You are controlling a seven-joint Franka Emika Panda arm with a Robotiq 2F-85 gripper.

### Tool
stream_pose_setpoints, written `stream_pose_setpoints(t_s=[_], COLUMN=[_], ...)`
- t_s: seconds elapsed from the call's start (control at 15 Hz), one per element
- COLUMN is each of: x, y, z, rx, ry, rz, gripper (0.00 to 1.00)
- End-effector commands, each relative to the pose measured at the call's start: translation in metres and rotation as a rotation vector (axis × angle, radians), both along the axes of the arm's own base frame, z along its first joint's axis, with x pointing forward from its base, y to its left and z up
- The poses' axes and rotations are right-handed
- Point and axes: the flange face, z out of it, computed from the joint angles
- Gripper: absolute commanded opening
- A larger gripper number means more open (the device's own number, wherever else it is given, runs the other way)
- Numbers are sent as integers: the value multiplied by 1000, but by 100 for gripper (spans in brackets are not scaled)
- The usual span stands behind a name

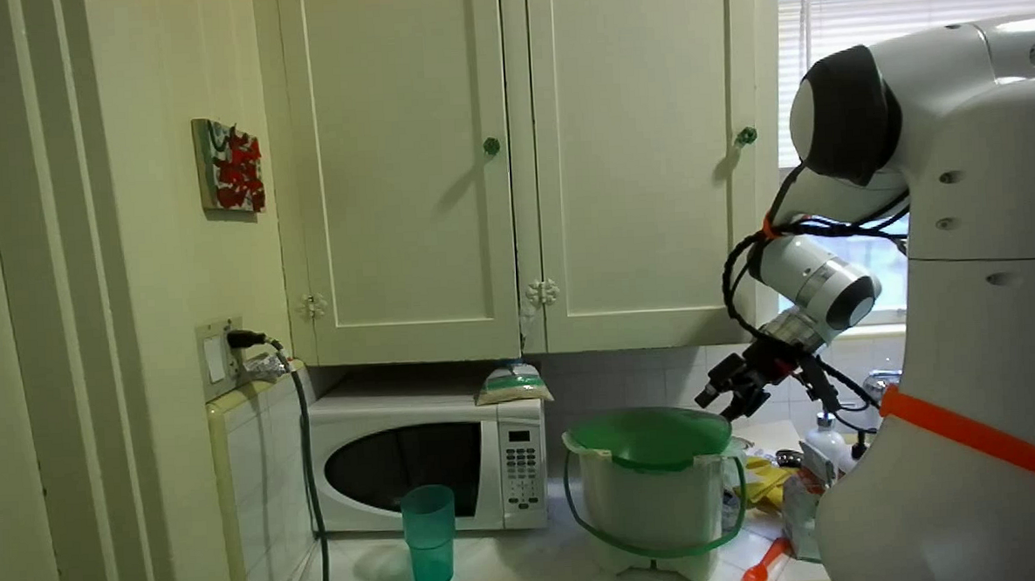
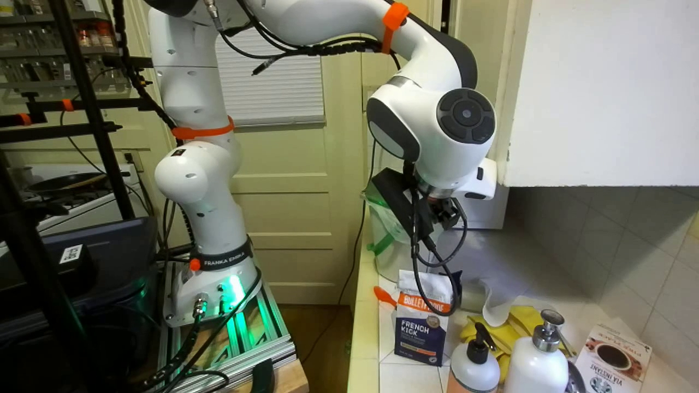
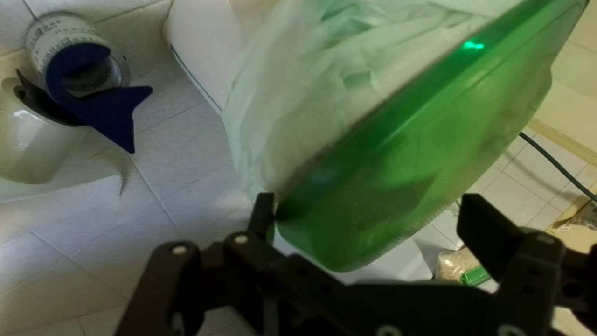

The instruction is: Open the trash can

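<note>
One trash can (image 1: 654, 507) stands just right of lower centre in an exterior view, the gripper (image 1: 720, 404) near its upper right rim. Its green lid (image 3: 410, 172) slants across the middle of the wrist view, showing between the widely spread fingers (image 3: 262, 214); whether either touches it, I cannot tell. Outward, a microwave (image 1: 433, 451) and a teal cup (image 1: 430, 539) sit left of the can, an orange spoon (image 1: 767, 562) at its lower right.

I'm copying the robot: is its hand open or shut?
Open: the wrist view shows the hand, fingers wide apart, the lid visible through the gap.
</note>
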Motion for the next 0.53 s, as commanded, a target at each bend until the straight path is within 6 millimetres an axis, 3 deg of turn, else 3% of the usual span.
stream_pose_setpoints(t_s=[0.0, 0.47], x=[0, -3], y=[4, 12], z=[16, 48], rx=[38, 73], ry=[-19, -28], rz=[-4, 31], gripper=[100, 100])
